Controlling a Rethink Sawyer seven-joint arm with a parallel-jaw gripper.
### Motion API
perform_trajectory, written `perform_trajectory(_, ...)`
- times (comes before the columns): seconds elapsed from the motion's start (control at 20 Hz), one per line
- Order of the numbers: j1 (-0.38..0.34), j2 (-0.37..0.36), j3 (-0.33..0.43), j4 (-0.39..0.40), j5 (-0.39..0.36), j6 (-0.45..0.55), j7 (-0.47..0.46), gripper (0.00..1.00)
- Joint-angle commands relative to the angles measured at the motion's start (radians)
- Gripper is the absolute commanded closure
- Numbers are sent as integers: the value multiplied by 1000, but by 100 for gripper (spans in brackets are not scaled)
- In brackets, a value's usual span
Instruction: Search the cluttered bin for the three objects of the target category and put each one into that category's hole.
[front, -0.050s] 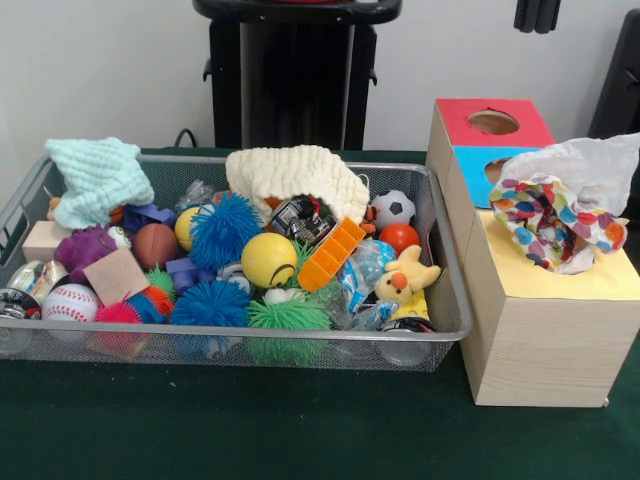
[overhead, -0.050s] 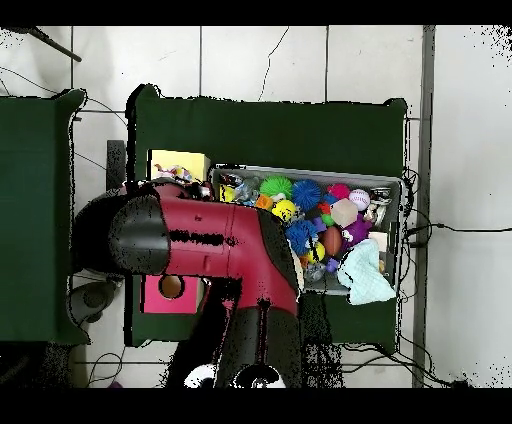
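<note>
We record a wire mesh bin (front, -0.050s: 440, 215) on the green-covered desk (front, -0.050s: 250, 425), filled with mixed toys. Contents noted in the front view: a mint knitted cloth (front, -0.050s: 97, 177) at the back left corner; a cream knitted cloth (front, -0.050s: 295, 172) at the back centre; a blue spiky ball (front, -0.050s: 224, 230); a yellow ball (front, -0.050s: 268, 259) in the middle; a green spiky ball (front, -0.050s: 288, 317) against the front wall; a baseball (front, -0.050s: 70, 302) at front left; an orange plastic grid piece (front, -0.050s: 332, 254); a small soccer ball (front, -0.050s: 394, 208) and a red ball (front, -0.050s: 399, 237) at the back right; a yellow plush chick (front, -0.050s: 404, 280) at front right.

Just beside the bin on its right stands a wooden sorting box (front, -0.050s: 535, 340), its top in red, blue and yellow panels. The red panel's hole (front, -0.050s: 493, 122) is clear. A spotted cloth (front, -0.050s: 560, 220) lies over the blue and yellow panels.

In the overhead view the red arm (overhead, -0.050s: 215, 245) lies over the box and the bin's edge. The gripper is set closed; the front view shows it at the top right.
</note>
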Motion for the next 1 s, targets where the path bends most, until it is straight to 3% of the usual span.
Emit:
perform_trajectory(0.05,-2,33,89,116,-44,-73,77,100)
perform_trajectory(1.0,3,100,91,146,-70,-230,93,100)
